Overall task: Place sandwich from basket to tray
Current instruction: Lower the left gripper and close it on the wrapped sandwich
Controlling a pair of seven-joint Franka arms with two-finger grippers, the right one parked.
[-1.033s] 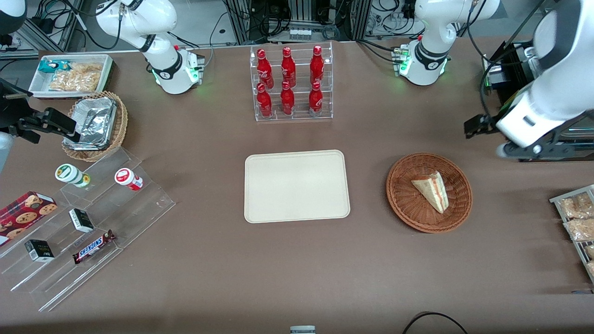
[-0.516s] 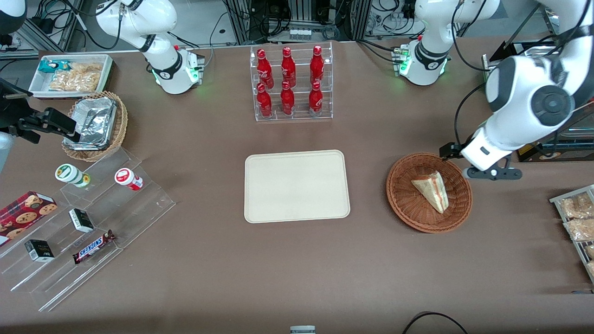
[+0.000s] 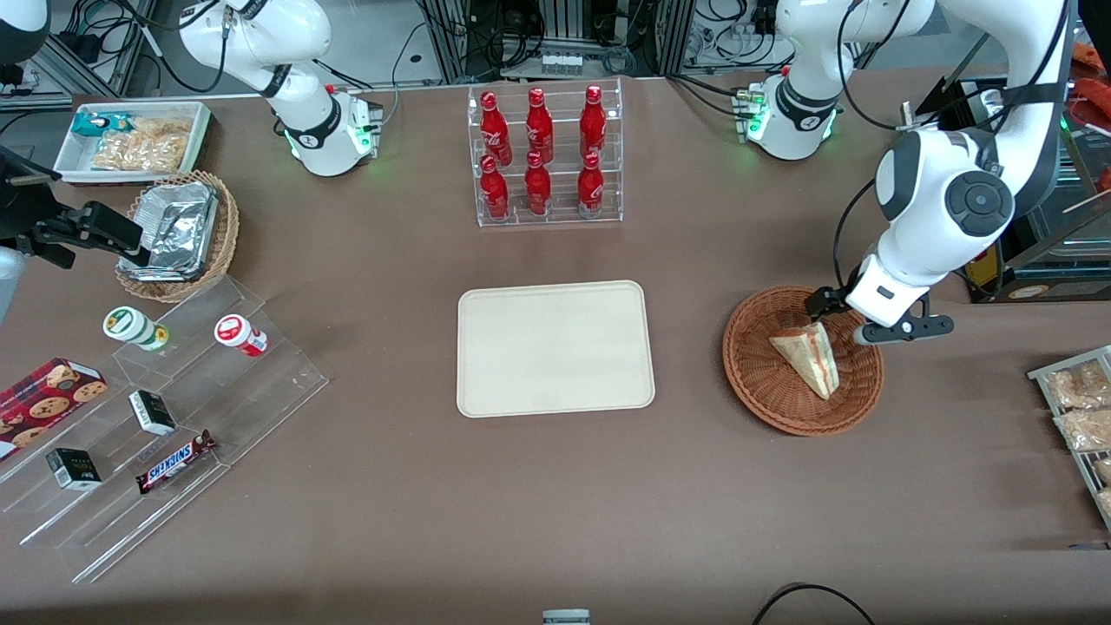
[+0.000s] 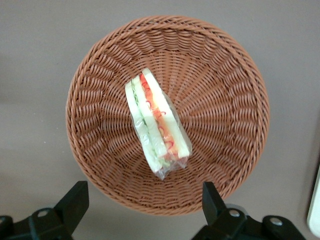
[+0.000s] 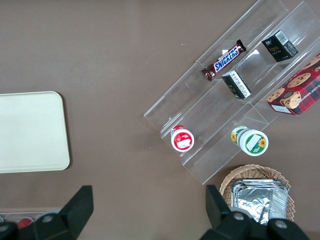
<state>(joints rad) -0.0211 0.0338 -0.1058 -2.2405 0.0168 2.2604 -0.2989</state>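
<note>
The sandwich (image 3: 807,358) (image 4: 157,127), a plastic-wrapped white-bread wedge with red and green filling, lies in the round reddish-brown basket (image 3: 764,382) (image 4: 220,100). My left gripper (image 3: 861,319) (image 4: 142,205) hangs above the basket's rim, on the part farther from the front camera, just past the sandwich's tip. Its fingers (image 4: 75,200) stand wide open with nothing between them. The cream tray (image 3: 555,347) (image 5: 30,132) lies bare at the table's middle, beside the basket toward the parked arm's end.
A clear rack of red bottles (image 3: 547,156) stands farther from the front camera than the tray. A stepped acrylic shelf with snacks (image 3: 165,408), a foil-filled tan basket (image 3: 178,234) and a white bin (image 3: 134,143) sit at the parked arm's end. Snack packets (image 3: 1081,417) lie at the working arm's end.
The left arm swung in from the table's edge at its own end and came down over the basket's rim. The sandwich, basket and tray have not moved.
</note>
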